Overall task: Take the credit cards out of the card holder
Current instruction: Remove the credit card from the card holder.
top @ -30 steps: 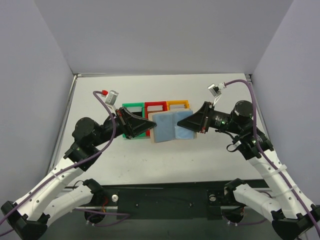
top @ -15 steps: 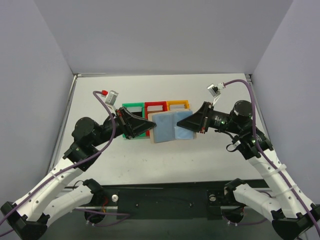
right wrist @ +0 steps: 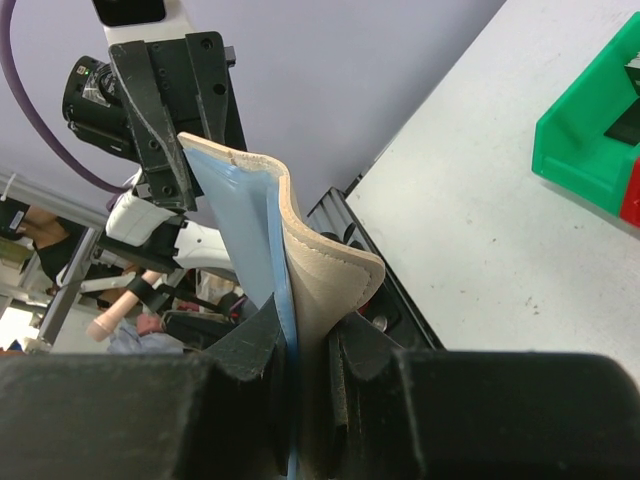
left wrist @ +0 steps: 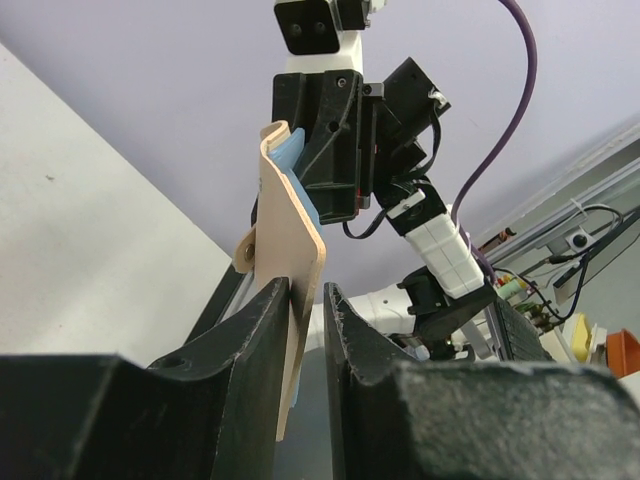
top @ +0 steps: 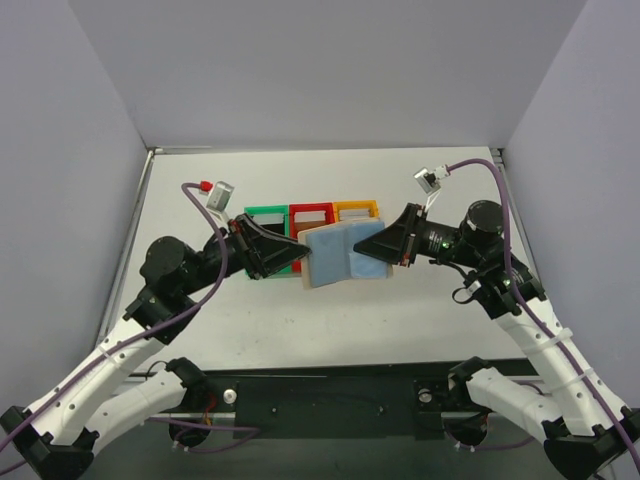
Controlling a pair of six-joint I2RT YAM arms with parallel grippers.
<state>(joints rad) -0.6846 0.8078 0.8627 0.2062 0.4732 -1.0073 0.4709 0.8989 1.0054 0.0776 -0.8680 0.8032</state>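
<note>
**Card holder (top: pixel 345 255): spread open between two grippers, mid-table**

**Right fingers.** Both pads of the right gripper (right wrist: pixel 305 320) are pressed shut on the holder's 3 o'clock edge. The tan cover and a light blue panel (right wrist: pixel 240 230) are pinched together between them, and the leather bows just above the pinch.

**Left fingers.** The jaws of the left gripper (left wrist: pixel 307 290) stand slightly parted around the holder's 9 o'clock edge. The tan leather lies against one finger (left wrist: pixel 250 330). A thin gap shows before the other finger (left wrist: pixel 365 340), so there is no clamp on this side.

**Card holder.** A tan bifold, opened flat, with its light blue inner panels facing up in the overhead view. It spans the space between the two grippers and is raised off the table (top: pixel 400 310). The little snap tab (left wrist: pixel 245 255) juts from the outer cover in the left wrist view. Whether cards sit in the pockets cannot be told.

**Arms.** The left gripper (top: pixel 300 257) reaches in from 9 o'clock and the right gripper (top: pixel 362 247) from 3 o'clock, tips pointing at each other.

**Surroundings.** At 12 o'clock of the holder, three plastic bins stand in a row, touching:
- green bin (top: pixel 262 215)
- red bin (top: pixel 312 211)
- orange bin (top: pixel 356 209)

The holder's far edge overlaps the near rims of the red and orange bins in the overhead view.
</note>
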